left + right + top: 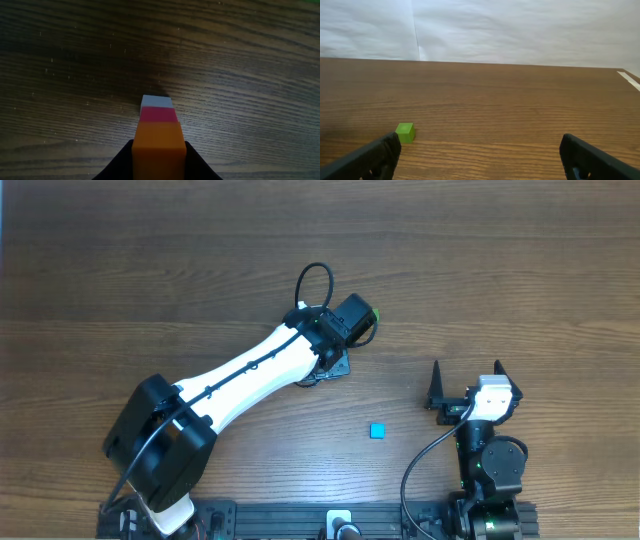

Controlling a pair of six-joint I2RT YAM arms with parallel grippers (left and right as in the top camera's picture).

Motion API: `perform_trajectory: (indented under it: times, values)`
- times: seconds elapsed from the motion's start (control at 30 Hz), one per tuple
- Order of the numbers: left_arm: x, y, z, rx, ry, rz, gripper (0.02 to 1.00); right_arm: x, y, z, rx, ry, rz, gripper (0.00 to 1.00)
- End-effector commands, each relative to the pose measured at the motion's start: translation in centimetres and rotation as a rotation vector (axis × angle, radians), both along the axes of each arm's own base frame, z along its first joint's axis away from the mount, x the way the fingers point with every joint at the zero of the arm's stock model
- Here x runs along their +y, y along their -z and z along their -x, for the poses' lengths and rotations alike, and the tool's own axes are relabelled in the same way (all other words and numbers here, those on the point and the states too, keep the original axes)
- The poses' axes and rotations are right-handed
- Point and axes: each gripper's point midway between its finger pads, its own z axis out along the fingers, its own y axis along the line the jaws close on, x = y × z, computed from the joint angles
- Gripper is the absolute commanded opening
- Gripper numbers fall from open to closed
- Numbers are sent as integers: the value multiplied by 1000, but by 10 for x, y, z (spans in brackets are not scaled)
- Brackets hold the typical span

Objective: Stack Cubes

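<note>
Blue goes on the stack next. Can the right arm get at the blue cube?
Probably yes: the blue cube lies alone on bare table near the right gripper, jaws open, nothing between them.

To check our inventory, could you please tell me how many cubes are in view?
5: orange, pink and white form a stack at the left gripper; blue and green lie apart on the table. Others may hide under the left arm.
</note>
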Motion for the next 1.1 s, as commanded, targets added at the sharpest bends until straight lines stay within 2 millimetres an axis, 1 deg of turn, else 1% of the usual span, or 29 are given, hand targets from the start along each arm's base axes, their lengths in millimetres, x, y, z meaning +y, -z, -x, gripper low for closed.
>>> perform_trajectory:
  times: [0.03, 0.13, 0.2, 0.47, 0.5, 0.73, 0.83, 1.03, 1.1]
  values:
    - [-4, -1, -4, -8, 14, 3, 47, 0, 3, 0, 2, -1, 4, 991]
    - [-4, -1, -4, -7, 14, 3, 66, 0, 3, 0, 2, -1, 4, 993]
    - [-4, -1, -4, -7, 14, 3, 106, 0, 3, 0, 2, -1, 4, 993]
    - [-4, -1, -4, -6, 15, 2, 139, 0, 3, 0, 2, -1, 4, 993]
    - [-4, -1, -4, -6, 15, 2, 156, 0, 3, 0, 2, -1, 4, 991]
    - [-3, 2, -3, 2, 14, -6, 191, 0, 3, 0, 2, -1, 4, 991]
    - [-2, 4, -2, 7, 15, -11, 246, 0, 3, 0, 2, -1, 4, 993]
    - [-2, 4, -2, 9, 15, -13, 411, 0, 3, 0, 2, -1, 4, 993]
    - [-2, 4, -2, 9, 14, -13, 505, 0, 3, 0, 2, -1, 4, 993]
